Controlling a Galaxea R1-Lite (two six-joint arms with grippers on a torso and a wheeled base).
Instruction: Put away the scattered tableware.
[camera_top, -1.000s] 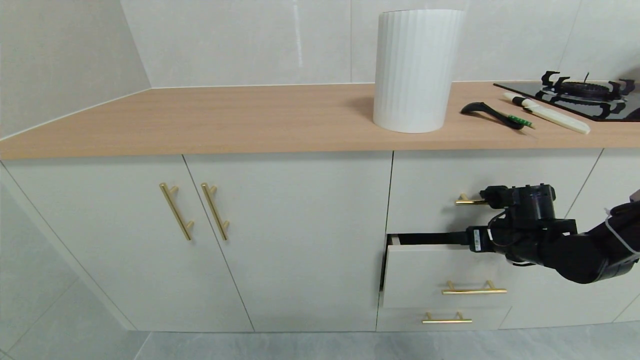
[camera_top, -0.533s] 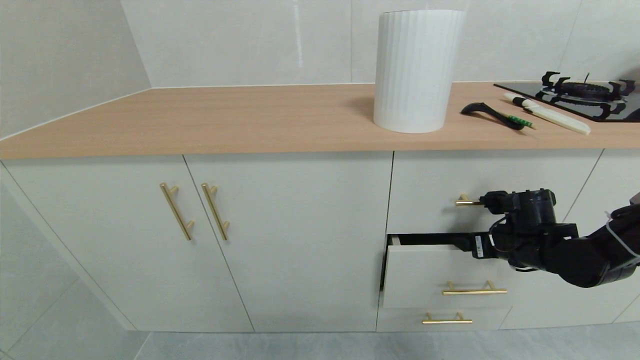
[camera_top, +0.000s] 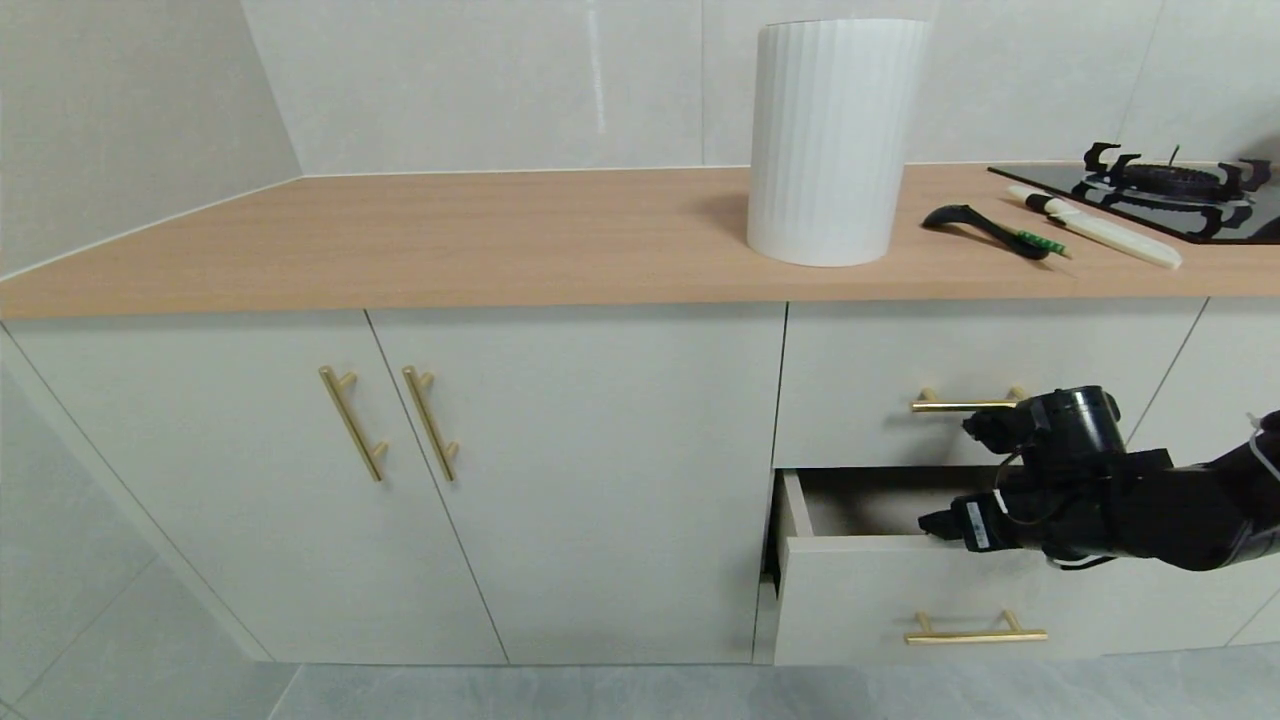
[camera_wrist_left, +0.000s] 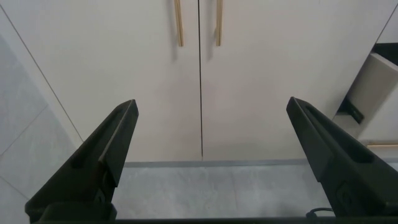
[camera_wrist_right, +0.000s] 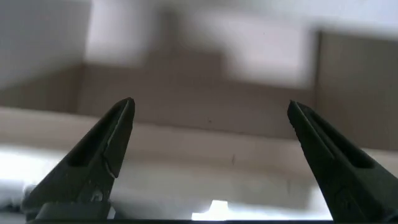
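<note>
Matt wood-grain countertop (camera_top: 450, 240) — smooth cream drawer front (camera_top: 850, 600), brass-toned metal handle (camera_top: 977, 636), glossy wall tiles (camera_top: 480, 80)

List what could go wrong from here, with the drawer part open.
1. The right gripper is open at the top edge of the drawer, not clamped, so it may slip off on a further pull.
2. Its wrist sits just under the upper handle and could snag it when lifting.
3. The black ladle and white knife lie by the stove; a grasp may push them onto it.
</note>
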